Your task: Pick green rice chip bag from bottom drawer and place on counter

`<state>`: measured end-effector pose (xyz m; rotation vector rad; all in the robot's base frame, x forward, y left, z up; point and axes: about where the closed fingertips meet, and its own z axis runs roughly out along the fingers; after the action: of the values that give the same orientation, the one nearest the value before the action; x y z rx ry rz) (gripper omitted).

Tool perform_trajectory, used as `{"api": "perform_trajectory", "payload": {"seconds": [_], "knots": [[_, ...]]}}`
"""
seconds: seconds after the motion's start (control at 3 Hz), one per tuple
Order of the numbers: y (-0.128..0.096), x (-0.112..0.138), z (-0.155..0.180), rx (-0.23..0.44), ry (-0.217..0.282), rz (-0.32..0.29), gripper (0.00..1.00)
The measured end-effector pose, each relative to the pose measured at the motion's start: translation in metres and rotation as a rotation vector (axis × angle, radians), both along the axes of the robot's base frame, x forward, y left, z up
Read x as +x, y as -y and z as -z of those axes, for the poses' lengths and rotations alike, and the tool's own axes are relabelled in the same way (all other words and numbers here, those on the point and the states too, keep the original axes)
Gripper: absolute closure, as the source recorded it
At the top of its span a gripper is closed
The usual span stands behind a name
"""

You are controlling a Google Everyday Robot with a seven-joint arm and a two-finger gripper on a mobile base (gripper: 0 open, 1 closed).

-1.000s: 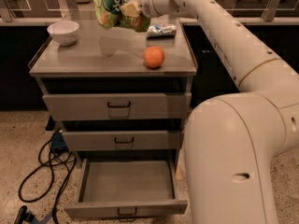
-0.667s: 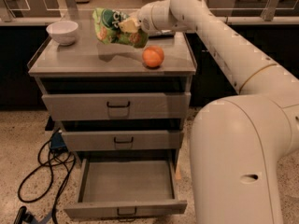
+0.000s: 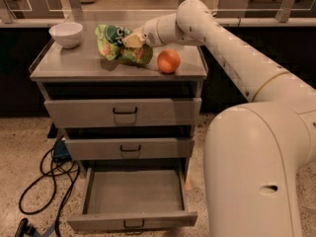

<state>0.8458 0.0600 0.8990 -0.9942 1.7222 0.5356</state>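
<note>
While the arm (image 3: 232,58) reaches in from the right across the cabinet, I see the gripper (image 3: 132,39) over the middle of the counter (image 3: 69,65), pinched narrow on the upper right part of the green rice chip bag (image 3: 114,44). The bag is crumpled and tilted, with its lower edge down at the counter surface; I cannot tell whether it rests there or hangs just above it. An orange (image 3: 169,61) sits on the counter just to the right of the bag, near it but apart as far as I can judge. A white bowl (image 3: 66,33) stands at the back left corner, clear of the bag. Below, the bottom drawer (image 3: 132,220) is pulled far out, its grey floor showing, and the two upper drawers (image 3: 123,112) sit further in. Black cables (image 3: 47,179) lie looped on the speckled floor left of the cabinet. My robot's pale body (image 3: 256,172) fills the lower right of the view.
</note>
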Motion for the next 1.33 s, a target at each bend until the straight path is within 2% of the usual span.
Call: {"api": "perform_trajectory", "payload": {"seconds": [0.33,1.33], "knots": [[-0.0001,0.0,0.0001,0.0,0.0,0.0,0.82],[-0.0002,0.0,0.0001,0.0,0.0,0.0,0.12]]}}
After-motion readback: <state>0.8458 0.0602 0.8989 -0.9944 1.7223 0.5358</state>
